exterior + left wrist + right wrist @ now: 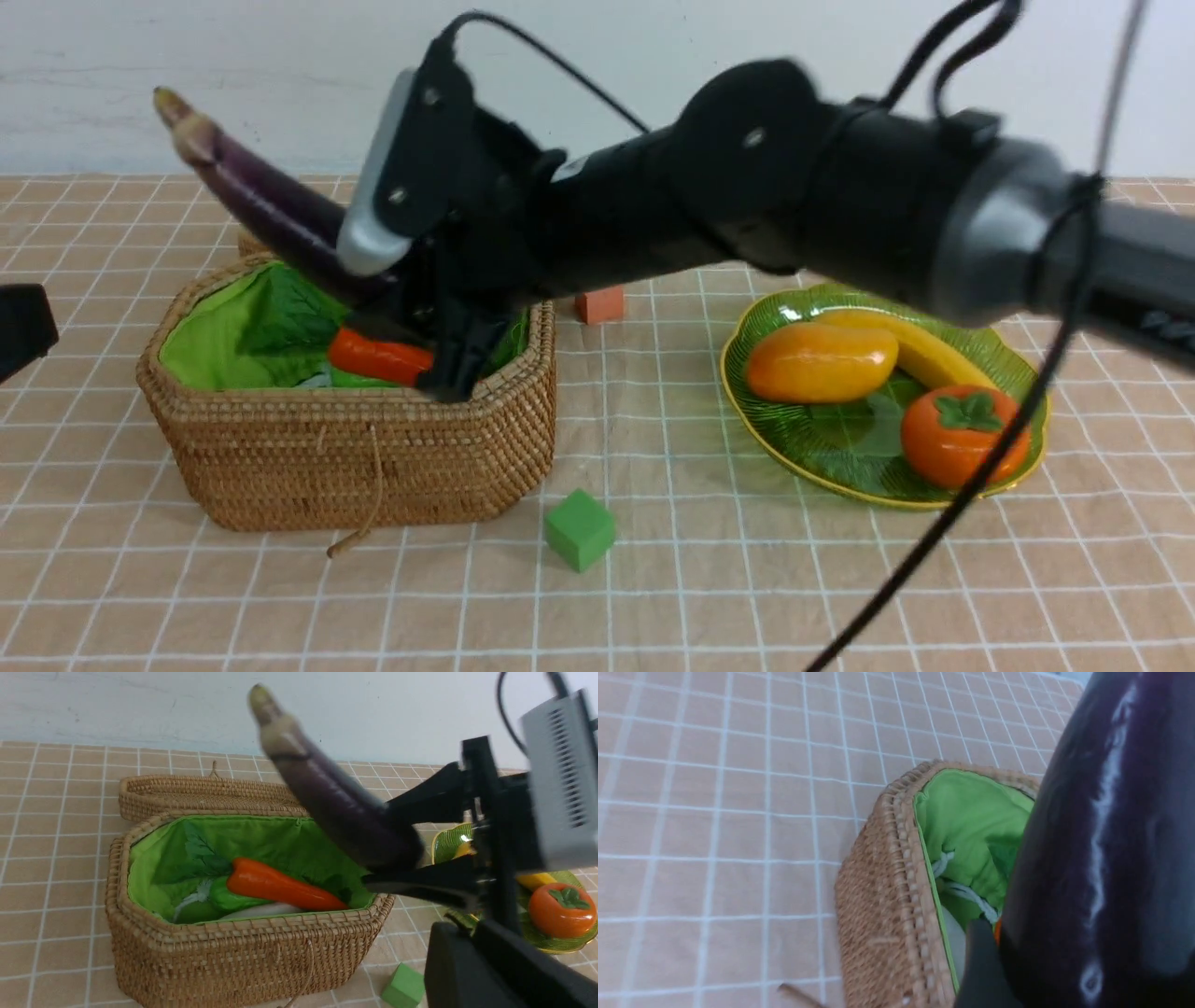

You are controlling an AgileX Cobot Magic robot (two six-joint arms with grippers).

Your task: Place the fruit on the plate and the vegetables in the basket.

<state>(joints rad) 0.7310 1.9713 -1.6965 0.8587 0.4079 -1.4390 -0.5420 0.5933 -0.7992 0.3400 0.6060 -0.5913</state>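
Eggplant sits clamped in your right gripper, tilted stem-up above the open basket, not yet inside. Carrot, gourd and radish lie on the green lining. Mango, banana and persimmon rest on the plate (your left gripper, barely in frame, is closed and empty).

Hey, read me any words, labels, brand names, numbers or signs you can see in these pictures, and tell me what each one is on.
No readable text in any view.
A small pale patch on the right arm might be a label, but it is too blurred and small to read.
The basket, plate, eggplant, green cube and the checked tablecloth carry no writing that shows.
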